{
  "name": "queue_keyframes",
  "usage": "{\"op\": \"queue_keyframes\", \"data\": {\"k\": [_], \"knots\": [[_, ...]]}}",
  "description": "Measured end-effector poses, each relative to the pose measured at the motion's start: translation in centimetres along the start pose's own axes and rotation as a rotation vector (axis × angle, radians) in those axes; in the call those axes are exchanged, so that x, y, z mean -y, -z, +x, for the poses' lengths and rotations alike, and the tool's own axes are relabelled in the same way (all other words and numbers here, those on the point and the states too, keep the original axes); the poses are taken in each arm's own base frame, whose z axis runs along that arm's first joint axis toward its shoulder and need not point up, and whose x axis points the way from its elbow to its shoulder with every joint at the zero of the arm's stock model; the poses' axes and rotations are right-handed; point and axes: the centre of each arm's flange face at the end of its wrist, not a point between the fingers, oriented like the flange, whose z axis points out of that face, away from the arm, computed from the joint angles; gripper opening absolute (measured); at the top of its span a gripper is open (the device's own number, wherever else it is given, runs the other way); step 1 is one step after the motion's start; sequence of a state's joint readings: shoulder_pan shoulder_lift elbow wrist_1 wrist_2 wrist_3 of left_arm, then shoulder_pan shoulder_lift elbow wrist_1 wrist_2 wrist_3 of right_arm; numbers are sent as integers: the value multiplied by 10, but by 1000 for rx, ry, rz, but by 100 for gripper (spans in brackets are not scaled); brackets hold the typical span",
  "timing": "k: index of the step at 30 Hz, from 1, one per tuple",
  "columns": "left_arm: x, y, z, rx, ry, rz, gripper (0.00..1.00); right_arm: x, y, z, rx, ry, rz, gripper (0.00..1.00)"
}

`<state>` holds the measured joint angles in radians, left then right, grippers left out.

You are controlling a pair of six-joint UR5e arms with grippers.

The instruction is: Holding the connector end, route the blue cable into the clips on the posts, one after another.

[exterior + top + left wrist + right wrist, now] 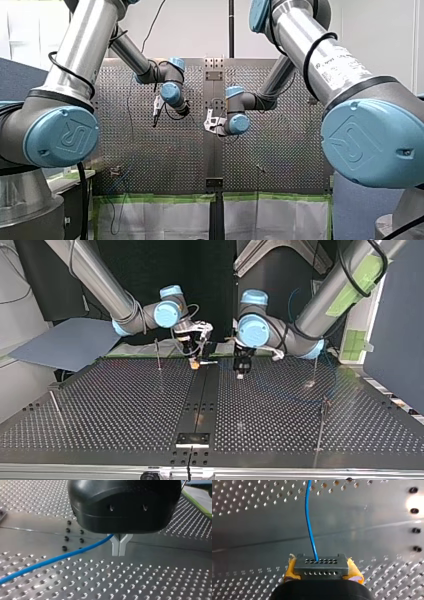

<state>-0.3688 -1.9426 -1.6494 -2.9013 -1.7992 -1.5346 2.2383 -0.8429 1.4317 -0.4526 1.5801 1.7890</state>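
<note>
My right gripper is clamped on the grey connector, with a yellow pad on each side of the block. The blue cable leaves the connector's face and runs straight ahead of the gripper, over the smooth middle strip of the counter.

My left gripper has its pale fingers pressed together. The cable reaches it from one side and slips into the fork where the fingers meet the black body, so it looks pinched there. Past that point the body hides the cable. Its free length trails off low above the counter's holes.

From across the counter, both grippers hang close together on either side of the middle strip. They are near the far edge where the arms come in, with the right one lower than the left. A wide stretch of counter lies between them and the near edge. Thin posts stand on it, well apart: one just beside the right gripper, one by the top view's left edge and one toward its right.
</note>
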Motion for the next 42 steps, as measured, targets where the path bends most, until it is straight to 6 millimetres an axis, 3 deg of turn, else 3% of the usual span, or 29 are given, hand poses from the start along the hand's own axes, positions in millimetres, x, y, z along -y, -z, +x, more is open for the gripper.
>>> {"op": "queue_keyframes", "data": {"k": [9, 20, 35, 42], "knots": [[14, 5, 21, -9, -6, 10, 0, -16, 6, -14, 5, 1, -24, 0], [60, 4, 71, -45, -25, 47, 0, -33, 18, -35, 9, 6, -47, 0], [93, 3, 133, -109, -62, 93, 0, -53, 34, -59, 14, 6, -78, 0], [106, 6, 137, -84, -46, 108, 0, -65, 38, -71, 29, 13, -113, 0]]}}
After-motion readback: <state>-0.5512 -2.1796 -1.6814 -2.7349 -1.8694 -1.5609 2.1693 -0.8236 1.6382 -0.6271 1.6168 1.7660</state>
